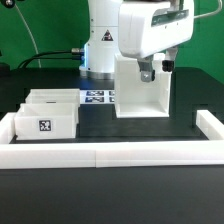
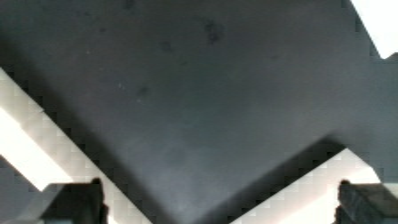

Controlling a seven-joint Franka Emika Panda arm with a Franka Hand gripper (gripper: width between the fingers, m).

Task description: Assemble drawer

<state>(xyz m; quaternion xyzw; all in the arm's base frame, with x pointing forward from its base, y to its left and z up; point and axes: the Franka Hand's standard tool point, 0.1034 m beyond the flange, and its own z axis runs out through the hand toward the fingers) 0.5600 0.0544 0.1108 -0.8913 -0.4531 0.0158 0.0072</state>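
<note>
The tall open-fronted white casing (image 1: 140,88) stands upright on the dark table, right of the middle. My gripper (image 1: 156,69) hangs in front of its top right corner with its fingers clear of the casing. In the wrist view the gripper (image 2: 217,208) is open wide, its dark fingertips (image 2: 71,205) far apart with nothing pinched between them. White plastic (image 2: 36,140) runs in on both sides in a V around the dark surface. Two white trays sit at the exterior view's left: a front one (image 1: 45,121) with a square tag and another (image 1: 52,98) behind it.
The marker board (image 1: 98,97) lies flat between the trays and the casing, in front of the robot base (image 1: 100,45). A low white border rail (image 1: 110,151) runs along the front and up both sides (image 1: 212,125).
</note>
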